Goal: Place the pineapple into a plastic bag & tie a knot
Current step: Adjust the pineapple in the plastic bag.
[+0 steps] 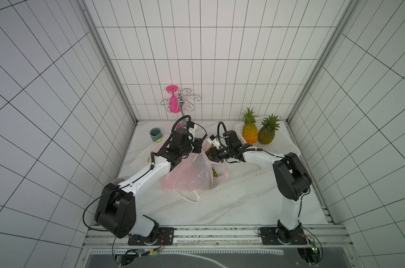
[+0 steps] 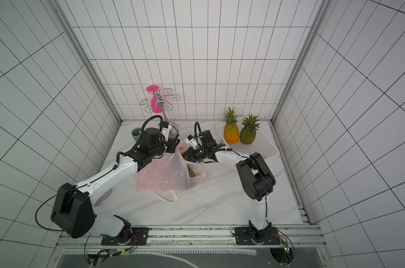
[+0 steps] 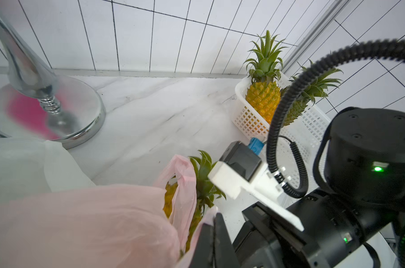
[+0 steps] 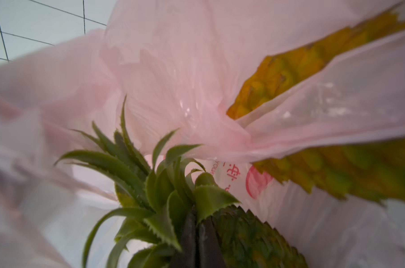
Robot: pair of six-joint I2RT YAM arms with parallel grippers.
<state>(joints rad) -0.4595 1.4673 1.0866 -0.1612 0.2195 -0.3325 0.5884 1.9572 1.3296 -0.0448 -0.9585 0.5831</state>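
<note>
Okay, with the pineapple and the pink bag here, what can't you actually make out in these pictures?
- Pineapple: both top views, the pink bag covers most of it.
- Right gripper: right wrist view, leaves cover the tips; what they pinch is unclear.
- Bag lettering: right wrist view, blurred.
- Round thing under left arm: both top views, arm hides most.
- Left gripper: left wrist view, cut off by the picture's edge.

The plastic bag (image 1: 187,178) is translucent pink with red print. The pineapple (image 3: 204,178) has yellow-green skin and green leaves. The basket (image 1: 281,143) is white lattice. Of 2 other fruits, the orange pineapple (image 1: 249,134) is golden and the green pineapple (image 1: 266,136) is dull olive. The table (image 1: 231,204) is grey-veined white marble.
</note>
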